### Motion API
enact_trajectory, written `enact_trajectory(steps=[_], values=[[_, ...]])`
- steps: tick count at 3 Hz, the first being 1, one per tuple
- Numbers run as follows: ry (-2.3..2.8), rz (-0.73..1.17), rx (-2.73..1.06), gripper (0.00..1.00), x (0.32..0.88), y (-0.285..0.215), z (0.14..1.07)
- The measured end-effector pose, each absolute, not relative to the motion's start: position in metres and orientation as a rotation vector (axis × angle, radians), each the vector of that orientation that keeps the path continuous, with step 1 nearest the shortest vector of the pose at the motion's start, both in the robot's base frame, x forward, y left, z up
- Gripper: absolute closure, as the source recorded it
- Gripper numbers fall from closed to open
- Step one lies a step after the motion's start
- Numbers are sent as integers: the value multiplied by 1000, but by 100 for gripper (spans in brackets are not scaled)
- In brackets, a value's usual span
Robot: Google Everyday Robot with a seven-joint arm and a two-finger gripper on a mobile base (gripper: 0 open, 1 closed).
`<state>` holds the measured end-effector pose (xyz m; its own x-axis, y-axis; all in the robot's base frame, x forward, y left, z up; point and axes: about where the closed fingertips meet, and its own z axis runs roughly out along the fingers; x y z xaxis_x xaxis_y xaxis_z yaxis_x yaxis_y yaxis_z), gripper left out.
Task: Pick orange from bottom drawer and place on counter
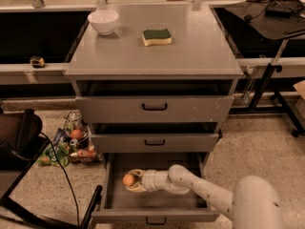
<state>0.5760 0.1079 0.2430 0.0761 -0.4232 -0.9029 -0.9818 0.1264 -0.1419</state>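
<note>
The small round orange [127, 180] sits at the tip of my gripper [131, 181] in the left part of the pulled-open grey bottom drawer [157, 217], well below the flat grey counter [190, 46].

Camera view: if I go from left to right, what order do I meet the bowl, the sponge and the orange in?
Bowl → orange, at the gripper in the bottom drawer → sponge.

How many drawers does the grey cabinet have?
3: top drawer, middle drawer beneath it, and bottom drawer pulled open, with the gripper inside at the orange. None seem hidden.
</note>
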Motion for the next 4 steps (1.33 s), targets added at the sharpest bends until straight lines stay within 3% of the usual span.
enact_trajectory(steps=[1, 2, 4], values=[[1416, 714, -1506, 100, 562, 100, 312], [1378, 775, -1561, 100, 525, 117, 318], [1336, 759, -1589, 100, 509, 110, 345]])
